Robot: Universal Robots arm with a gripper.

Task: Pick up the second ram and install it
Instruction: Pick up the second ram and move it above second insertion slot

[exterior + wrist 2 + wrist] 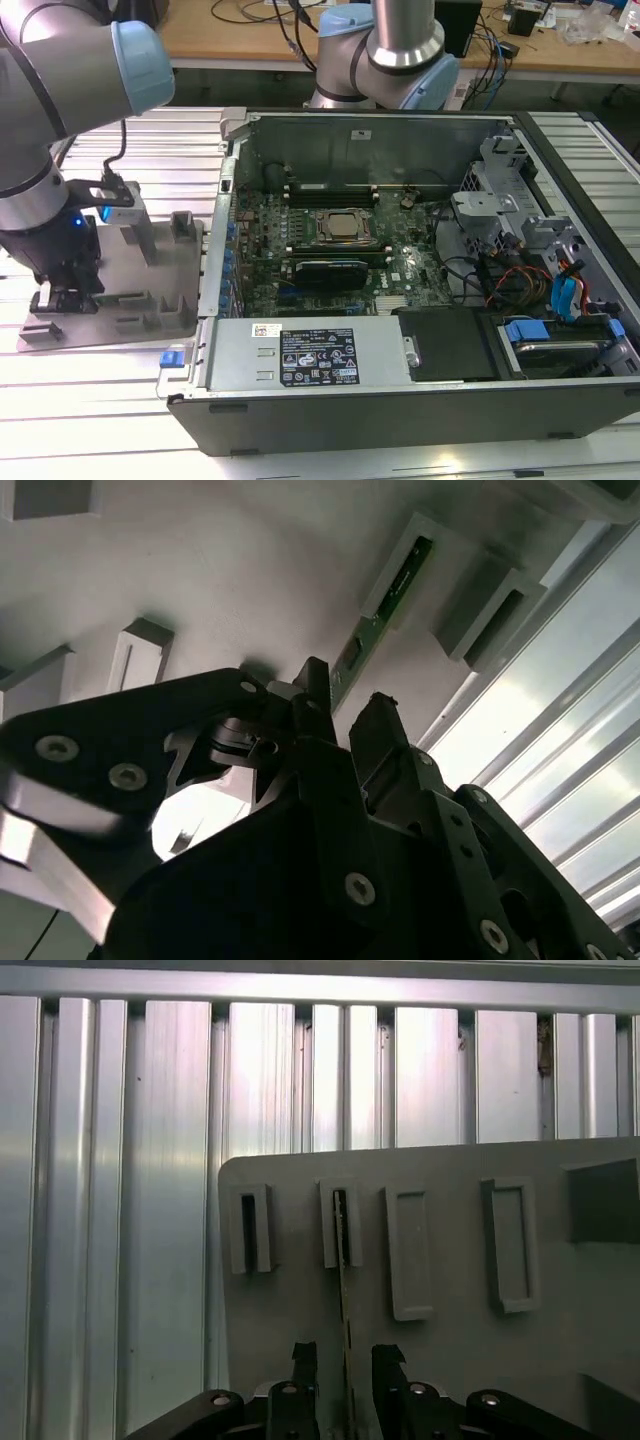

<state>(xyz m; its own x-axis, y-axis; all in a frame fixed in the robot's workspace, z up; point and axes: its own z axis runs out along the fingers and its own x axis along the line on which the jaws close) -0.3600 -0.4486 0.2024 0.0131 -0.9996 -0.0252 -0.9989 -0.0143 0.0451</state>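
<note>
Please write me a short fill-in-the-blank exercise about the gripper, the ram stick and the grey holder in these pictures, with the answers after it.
1. The jaws of the gripper are ____.
2. The second ram stands on edge ____ the two jaws.
3. In the second wrist view, its board is ____ in colour.
4. The grey holder sits on the exterior view's ____ of the computer case.
Missing words: open; between; green; left.
</note>
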